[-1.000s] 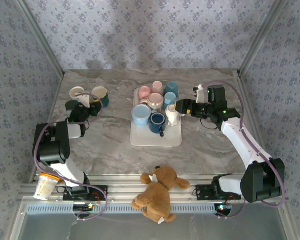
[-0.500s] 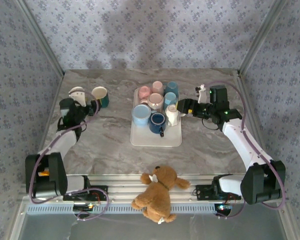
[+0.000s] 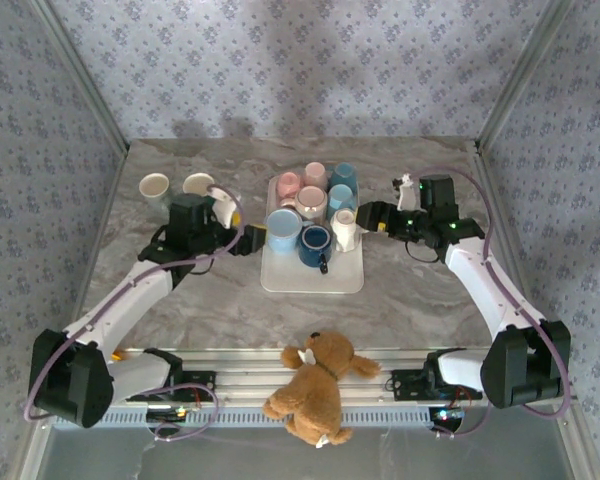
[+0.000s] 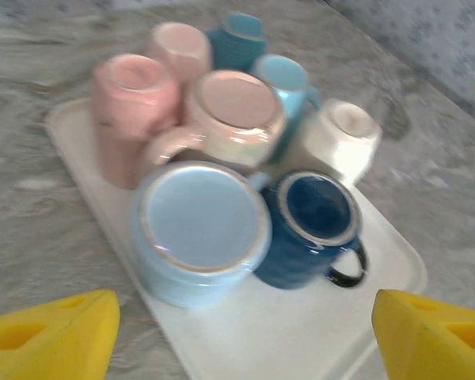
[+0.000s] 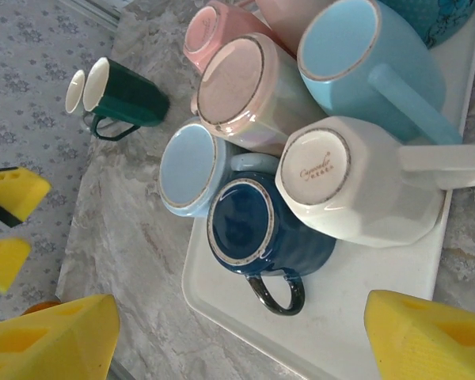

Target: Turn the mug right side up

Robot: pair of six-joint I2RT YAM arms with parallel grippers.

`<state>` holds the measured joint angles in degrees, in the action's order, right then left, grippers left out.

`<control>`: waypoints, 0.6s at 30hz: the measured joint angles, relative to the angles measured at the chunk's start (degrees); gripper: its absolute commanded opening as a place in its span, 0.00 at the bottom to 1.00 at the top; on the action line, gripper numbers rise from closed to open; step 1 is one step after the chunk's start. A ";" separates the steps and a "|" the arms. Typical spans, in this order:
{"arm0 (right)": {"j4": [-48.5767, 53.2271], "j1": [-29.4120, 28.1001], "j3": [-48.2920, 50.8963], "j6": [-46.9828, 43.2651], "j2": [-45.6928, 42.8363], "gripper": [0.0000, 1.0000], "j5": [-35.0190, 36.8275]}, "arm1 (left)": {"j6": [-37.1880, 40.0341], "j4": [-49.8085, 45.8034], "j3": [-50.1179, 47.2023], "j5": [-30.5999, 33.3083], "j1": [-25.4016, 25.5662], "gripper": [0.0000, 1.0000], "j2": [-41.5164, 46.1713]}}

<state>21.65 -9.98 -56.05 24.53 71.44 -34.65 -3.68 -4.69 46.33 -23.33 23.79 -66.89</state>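
Note:
Several mugs stand bottom up on a white tray [image 3: 310,280]: a wide light blue one [image 4: 199,226], a dark blue one [image 4: 313,222] with a black handle, a white one [image 5: 348,186], pink ones and other blue ones. My left gripper [image 3: 246,222] hovers open at the tray's left edge, its yellow pads [image 4: 59,336] apart in front of the wide light blue and dark blue mugs, holding nothing. My right gripper [image 3: 365,217] is open and empty beside the white mug [image 3: 345,228], facing the dark blue mug [image 5: 261,226].
A cream mug [image 3: 155,185] and a green mug [image 3: 199,185] with a white inside stand mouth up on the marble table at the back left. A teddy bear [image 3: 318,385] lies on the front rail. Patterned walls close in the sides and back.
My left arm swung right, away from the green mug at the back left and over to the tray's left edge, its jaws opening wider. The right gripper barely moved.

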 measured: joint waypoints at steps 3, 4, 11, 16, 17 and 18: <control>0.24 0.00 0.74 0.07 0.00 0.84 0.22 | 1.49 -2.49 1.57 0.92 5.03 0.98 -0.90; 0.48 0.02 0.94 0.11 0.00 0.84 0.39 | 2.25 -3.21 1.99 1.29 6.60 0.99 -1.38; 2.40 0.72 1.11 0.59 0.11 0.84 2.27 | 3.85 -6.38 5.22 3.67 11.61 0.99 -7.04; 3.34 0.57 1.03 -5.03 3.10 0.78 7.52 | 0.63 -9.07 9.40 4.72 11.19 0.98 -11.13; 3.32 0.46 1.03 -6.64 3.91 0.79 8.41 | 0.00 -9.75 10.60 4.63 11.10 0.98 -12.00; 3.28 0.17 1.03 -9.05 5.01 0.80 9.57 | -0.68 -10.64 11.96 4.46 11.08 0.98 -12.87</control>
<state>24.93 -9.80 -55.02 15.49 76.44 -25.08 -4.36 -15.33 58.28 -18.87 34.87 -79.77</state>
